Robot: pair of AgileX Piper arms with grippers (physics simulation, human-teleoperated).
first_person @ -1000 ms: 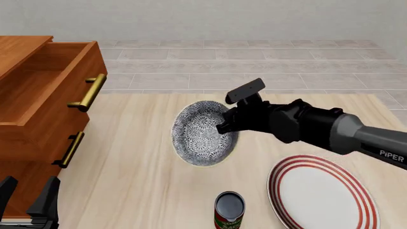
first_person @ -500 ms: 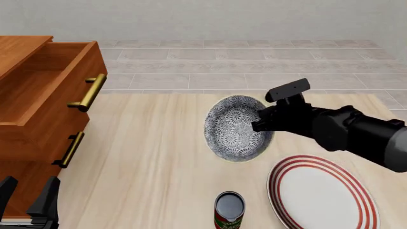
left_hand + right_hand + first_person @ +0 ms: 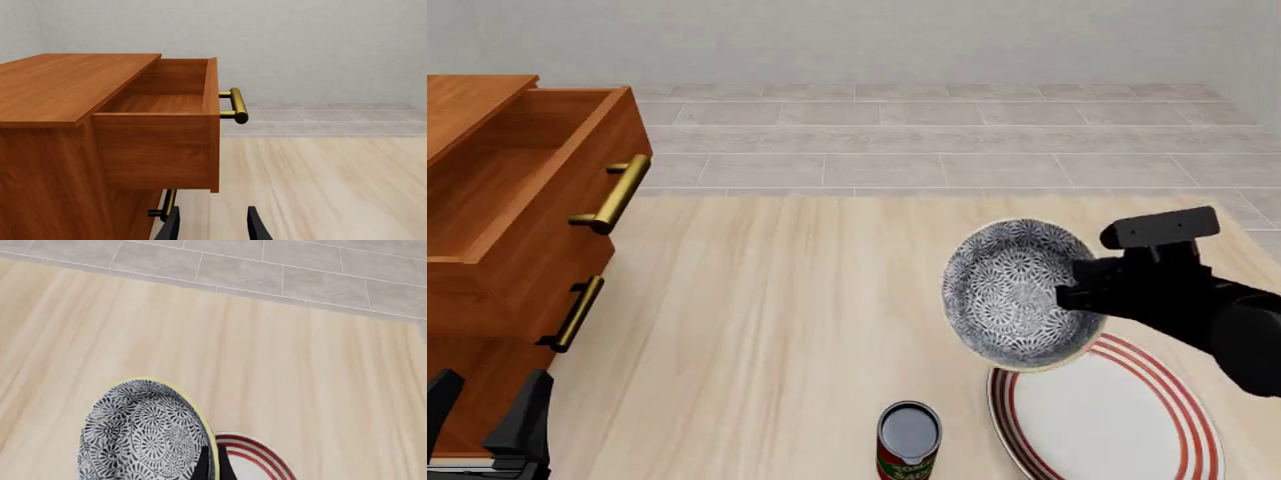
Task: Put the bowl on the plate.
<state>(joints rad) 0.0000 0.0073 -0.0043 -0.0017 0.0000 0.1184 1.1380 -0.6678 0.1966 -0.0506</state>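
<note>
Front view: right gripper (image 3: 1077, 290), clamped on the bowl (image 3: 1014, 290) rim, has carried it rightward over the plate (image 3: 1121, 415) near the table's right edge, so lowering comes next; left gripper (image 3: 487, 425) idles open.

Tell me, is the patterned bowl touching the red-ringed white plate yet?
Cannot tell. In the front view the bowl, tilted in the right hand, overlaps the plate's rim.

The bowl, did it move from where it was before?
Yes. The bowl, held by the right gripper, went rightward, away from the dresser, and now overlaps the plate rim.
</note>
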